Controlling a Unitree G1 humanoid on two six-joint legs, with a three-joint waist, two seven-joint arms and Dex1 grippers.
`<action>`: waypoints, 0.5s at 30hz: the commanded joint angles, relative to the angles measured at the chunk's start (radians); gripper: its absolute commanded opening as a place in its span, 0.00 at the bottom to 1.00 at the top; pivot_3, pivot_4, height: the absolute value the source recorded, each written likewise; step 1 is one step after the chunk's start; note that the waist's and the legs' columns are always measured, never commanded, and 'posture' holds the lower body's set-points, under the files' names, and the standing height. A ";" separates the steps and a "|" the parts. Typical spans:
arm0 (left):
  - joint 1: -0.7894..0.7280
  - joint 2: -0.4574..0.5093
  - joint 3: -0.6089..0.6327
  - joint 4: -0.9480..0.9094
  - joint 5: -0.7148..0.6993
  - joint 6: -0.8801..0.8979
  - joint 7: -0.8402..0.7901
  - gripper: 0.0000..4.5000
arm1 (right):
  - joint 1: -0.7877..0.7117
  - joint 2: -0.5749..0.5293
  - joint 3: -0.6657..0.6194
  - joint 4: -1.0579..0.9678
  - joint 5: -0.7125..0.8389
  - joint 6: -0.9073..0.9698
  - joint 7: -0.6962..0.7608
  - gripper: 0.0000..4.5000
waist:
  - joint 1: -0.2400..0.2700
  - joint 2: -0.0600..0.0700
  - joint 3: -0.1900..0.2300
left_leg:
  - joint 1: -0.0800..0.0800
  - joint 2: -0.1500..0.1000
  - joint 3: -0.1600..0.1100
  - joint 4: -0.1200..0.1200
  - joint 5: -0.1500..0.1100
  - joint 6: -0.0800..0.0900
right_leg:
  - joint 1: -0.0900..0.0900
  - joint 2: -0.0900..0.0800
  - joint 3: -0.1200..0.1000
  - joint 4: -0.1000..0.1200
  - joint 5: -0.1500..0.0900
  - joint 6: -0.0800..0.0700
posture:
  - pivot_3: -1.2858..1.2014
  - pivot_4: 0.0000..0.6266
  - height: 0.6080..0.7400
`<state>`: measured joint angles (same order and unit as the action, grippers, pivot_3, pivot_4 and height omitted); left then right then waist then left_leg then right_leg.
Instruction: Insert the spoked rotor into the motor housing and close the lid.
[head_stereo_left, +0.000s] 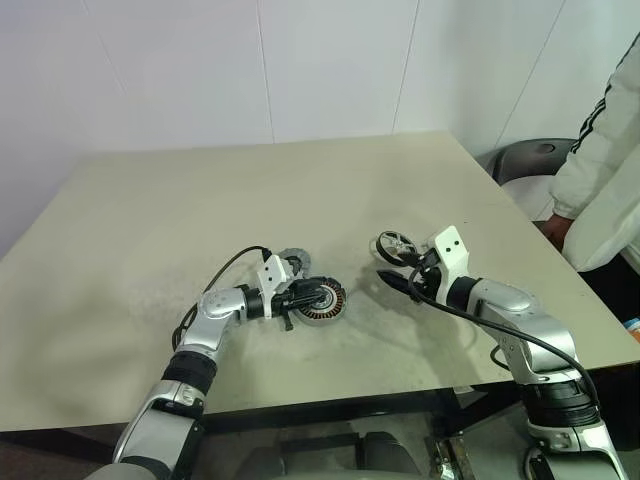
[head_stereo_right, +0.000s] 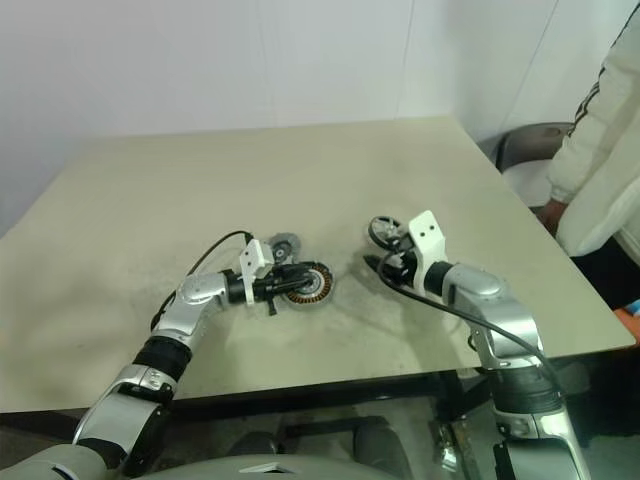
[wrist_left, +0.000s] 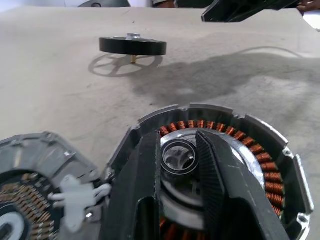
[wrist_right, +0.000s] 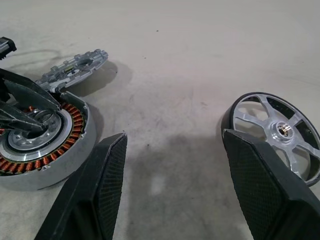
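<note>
The motor housing (head_stereo_left: 328, 303), a short silver cylinder with a ring of copper windings, sits low on the table's front middle. My left gripper (head_stereo_left: 316, 296) reaches in from the left and is shut on the housing's central hub (wrist_left: 178, 156). The lid (head_stereo_left: 296, 262), a flat grey disc, lies just behind the housing. The spoked rotor (head_stereo_left: 394, 247), a thin silver wheel, rests on the table to the right. My right gripper (wrist_right: 175, 134) hovers open just in front of the rotor (wrist_right: 278, 131), with nothing between its fingers (wrist_right: 102, 182).
A person in a white jacket (head_stereo_left: 603, 175) stands at the table's right edge, one hand (head_stereo_left: 556, 230) near the tabletop. A dark chair (head_stereo_left: 533, 160) is behind that corner. The beige table (head_stereo_left: 250, 190) stretches bare toward the back and left.
</note>
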<state>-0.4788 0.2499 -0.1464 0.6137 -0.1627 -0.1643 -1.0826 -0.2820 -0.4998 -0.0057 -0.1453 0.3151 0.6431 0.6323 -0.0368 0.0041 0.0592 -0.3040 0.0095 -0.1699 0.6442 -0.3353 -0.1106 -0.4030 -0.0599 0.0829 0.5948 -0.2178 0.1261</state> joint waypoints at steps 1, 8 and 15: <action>0.004 0.010 -0.028 -0.021 0.001 0.040 -0.052 0.16 | -0.019 -0.005 0.002 -0.032 -0.010 -0.023 -0.005 0.71 | -0.001 0.000 0.000 | 0.000 0.000 0.000 0.000 0.000 0.000 | 0.000 0.000 0.000 0.000 0.000 0.000 | 0.52 0.00 1.00; 0.002 0.034 -0.020 0.010 0.014 0.042 -0.073 0.16 | -0.018 0.003 0.015 -0.025 -0.024 -0.030 -0.007 0.71 | -0.001 0.000 0.000 | 0.000 0.000 0.000 0.000 0.000 0.000 | 0.000 0.000 0.000 0.000 0.000 0.000 | 0.52 0.00 1.00; 0.030 0.042 -0.025 -0.106 0.001 0.104 -0.051 0.16 | -0.006 -0.004 0.028 -0.026 -0.035 -0.040 -0.003 0.71 | -0.002 0.000 0.000 | 0.000 0.000 0.000 0.000 0.000 0.000 | 0.000 0.000 0.000 0.000 0.000 0.000 | 0.52 0.00 1.00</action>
<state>-0.4615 0.2844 -0.1544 0.5437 -0.1718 -0.0913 -1.1405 -0.2804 -0.4990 0.0280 -0.1452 0.2833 0.6247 0.6313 -0.0391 0.0041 0.0592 -0.3040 0.0096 -0.1699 0.6443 -0.3353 -0.1105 -0.4030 -0.0599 0.0830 0.5949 -0.2179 0.1261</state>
